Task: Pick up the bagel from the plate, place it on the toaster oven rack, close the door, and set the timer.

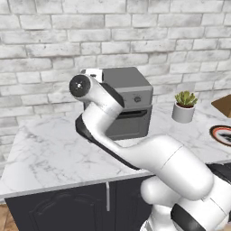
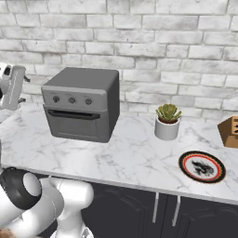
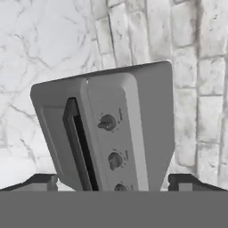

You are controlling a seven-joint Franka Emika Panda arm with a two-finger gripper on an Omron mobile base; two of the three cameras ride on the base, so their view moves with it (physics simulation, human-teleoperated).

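The toaster oven [image 2: 81, 104] stands on the counter against the brick wall, and its dark grey door [image 2: 76, 124] with a bar handle is closed. The toaster oven rack is hidden behind that door. The round plate [image 2: 202, 166] with a black-and-red rim lies at the counter's front right, also seen as the plate [image 1: 223, 134]; the bagel is out of view. My gripper [image 2: 18, 88] hovers left of the oven, above the counter. In the hand view the gripper [image 3: 113, 182] is open, its fingertips [image 3: 39, 181] wide apart, facing the oven's knobs [image 3: 107, 123]. It holds nothing.
A small potted plant [image 2: 167, 122] stands between the oven and the plate. A wooden block [image 2: 230, 131] sits at the far right by the wall. My white arm [image 1: 135, 153] crosses in front of the oven in the left base view. Bare marble counter [image 2: 121, 158] lies before the oven.
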